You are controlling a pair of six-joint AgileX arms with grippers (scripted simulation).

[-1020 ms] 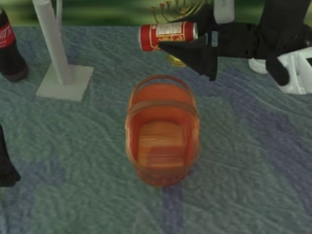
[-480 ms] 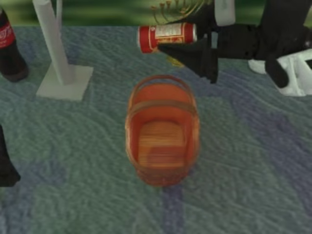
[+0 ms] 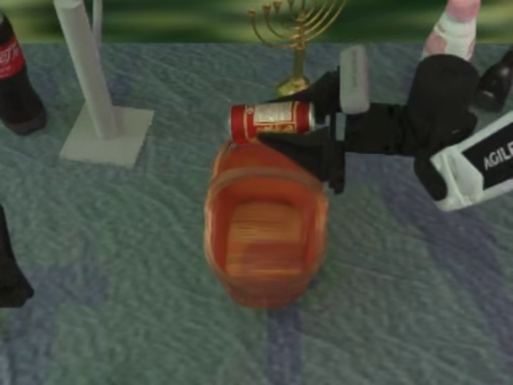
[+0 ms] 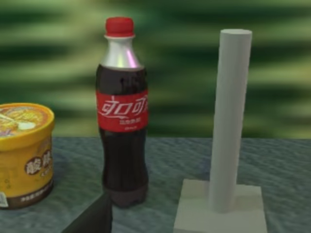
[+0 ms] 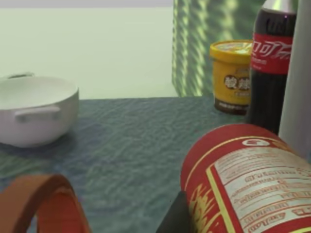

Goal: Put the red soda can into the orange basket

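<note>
The red soda can [image 3: 271, 122] lies sideways in the air, its cream label patch up, held by my right gripper [image 3: 317, 120], which is shut on it. It hangs over the far rim of the orange basket [image 3: 266, 233], just above the hoop handle. The right wrist view shows the can [image 5: 248, 179] close up and a curve of the basket's handle [image 5: 43, 201] below. My left gripper [image 3: 10, 277] stays parked at the left edge of the table; only a dark finger [image 4: 92, 218] of it shows in the left wrist view.
A dark cola bottle [image 3: 16, 76] and a white post on a square base [image 3: 100, 96] stand at the back left. A gold candelabrum [image 3: 298, 36] stands behind the can. The wrist views also show a yellow cup [image 5: 232, 75] and a white bowl [image 5: 36, 109].
My right arm has carried the can toward the near side and lower, from behind the basket to over its far rim. The candelabrum behind is now uncovered.
</note>
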